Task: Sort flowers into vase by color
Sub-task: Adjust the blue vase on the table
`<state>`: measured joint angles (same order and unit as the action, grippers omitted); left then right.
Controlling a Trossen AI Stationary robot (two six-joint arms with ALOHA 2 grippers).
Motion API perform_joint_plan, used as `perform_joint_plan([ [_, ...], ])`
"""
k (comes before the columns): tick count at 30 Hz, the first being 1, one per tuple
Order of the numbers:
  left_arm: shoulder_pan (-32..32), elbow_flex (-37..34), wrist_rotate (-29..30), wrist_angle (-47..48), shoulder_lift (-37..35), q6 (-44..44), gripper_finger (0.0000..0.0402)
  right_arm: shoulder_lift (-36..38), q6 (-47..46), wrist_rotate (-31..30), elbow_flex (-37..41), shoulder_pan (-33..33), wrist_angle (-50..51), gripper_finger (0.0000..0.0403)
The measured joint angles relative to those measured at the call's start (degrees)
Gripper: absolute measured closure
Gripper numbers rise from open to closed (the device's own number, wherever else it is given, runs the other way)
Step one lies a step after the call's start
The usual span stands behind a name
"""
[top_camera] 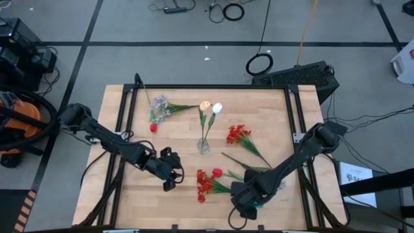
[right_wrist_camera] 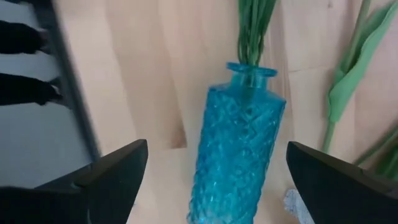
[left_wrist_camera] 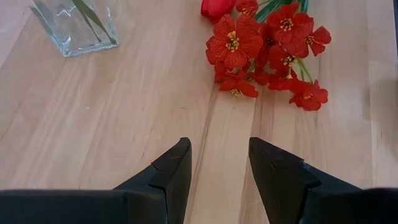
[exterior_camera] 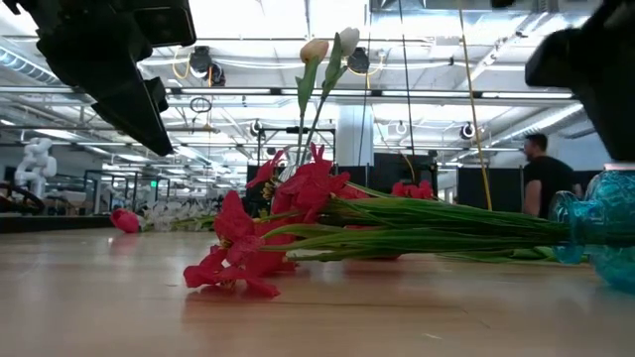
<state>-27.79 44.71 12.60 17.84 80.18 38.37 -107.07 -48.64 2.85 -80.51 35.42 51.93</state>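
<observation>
Nearest the front edge of the table, the right gripper [top_camera: 244, 208] is hanging with its jaws spread wide on either side of a blue glass vase [right_wrist_camera: 239, 146], which is lying on its side with green stems already running into its neck; the fingers are not touching it. Well to the left of it, the left gripper [top_camera: 169, 176] is hovering low over bare wood, jaws apart and empty, facing a bunch of red clustered blooms [left_wrist_camera: 267, 46] that is lying flat on the wooden table [top_camera: 129, 194] near the front. A red tulip bud [top_camera: 217, 172] is lying against that bunch.

Farther back, a clear glass vase [top_camera: 204, 145] is standing mid-table, holding a white tulip [top_camera: 217, 108] and a peach tulip [top_camera: 205, 105]. A second red spray [top_camera: 237, 134] is lying to its right, and a pale small-blossom spray [top_camera: 160, 107] with another red bud [top_camera: 153, 127] is lying toward the far left.

The flowers are probably light and springy, with soft petals that would crush, so the stiff green stem below the blooms is likely the best place to grip. Both vases look hard, slippery and breakable.

No brand, label or readable writing is showing anywhere
</observation>
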Motion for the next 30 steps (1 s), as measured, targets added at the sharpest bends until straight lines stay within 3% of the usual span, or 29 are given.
perform_joint_plan([
  [9,0.0,0.01,0.04,-3.11,0.0,-0.11,0.0236,-7.05,-3.91,-0.13,0.0,-0.07,-0.22,0.0043],
  [18,0.0,0.02,-0.12,-1.66,0.0,-0.15,0.0236,-9.04,-6.35,-0.26,-0.07,-0.07,-6.1,0.0168],
  [20,0.0,0.02,-0.17,-1.06,0.0,0.13,0.0236,-9.15,-6.48,-0.37,-0.09,-0.07,-6.45,0.0172],
  [27,-0.02,0.02,-4.3,0.04,-0.83,0.2,0.0236,-9.09,-9.95,-9.08,0.0,0.2,-8.55,0.0172],
  [30,-0.02,1.55,-4.71,4.76,-2.76,0.22,0.0236,-9.09,-11.45,-14.74,0.0,0.69,-11.43,0.0172],
])
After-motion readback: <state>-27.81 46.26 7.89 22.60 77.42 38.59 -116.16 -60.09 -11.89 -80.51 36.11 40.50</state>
